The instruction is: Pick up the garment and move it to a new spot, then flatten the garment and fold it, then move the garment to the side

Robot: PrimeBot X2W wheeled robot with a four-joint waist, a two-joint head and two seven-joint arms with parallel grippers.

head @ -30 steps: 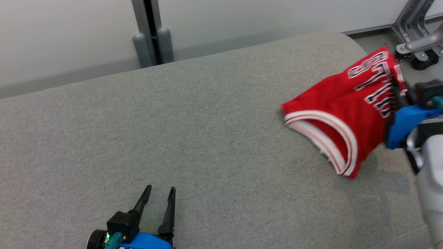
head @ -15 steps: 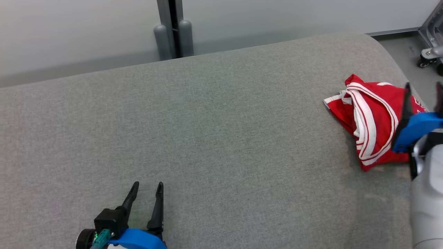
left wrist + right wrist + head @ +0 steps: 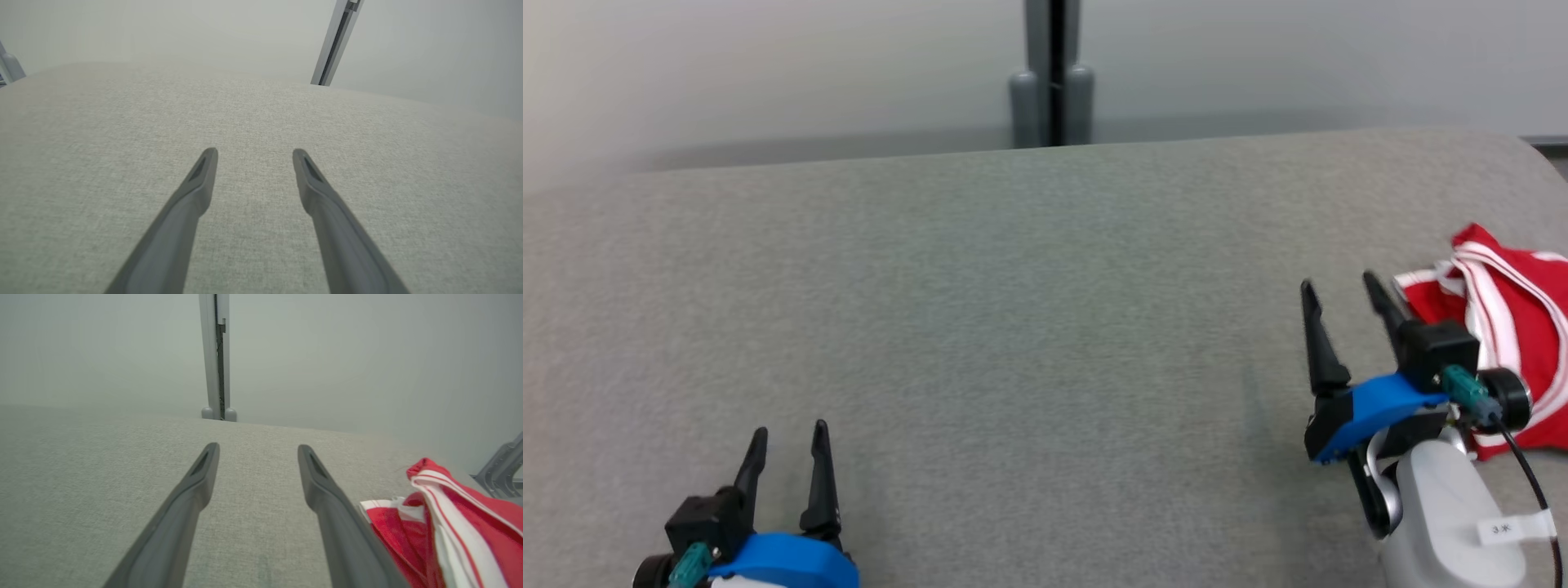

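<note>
Clerk: Released since a second ago: right gripper (image 3: 1339, 282), jaws now apart and empty, no longer clamped on the garment (image 3: 1523, 327).
Checker: Left gripper (image 3: 790, 428)?
Clerk: Jaws apart, empty; near left, over the grey cushion (image 3: 1013, 310).
Checker: Garment, location?
Clerk: Red, white trim; bunched on the cushion at the right edge, just right of the right gripper's fingers.

Lab-like room: grey padded bench (image 3: 1013, 327), plain partition (image 3: 768, 73).
</note>
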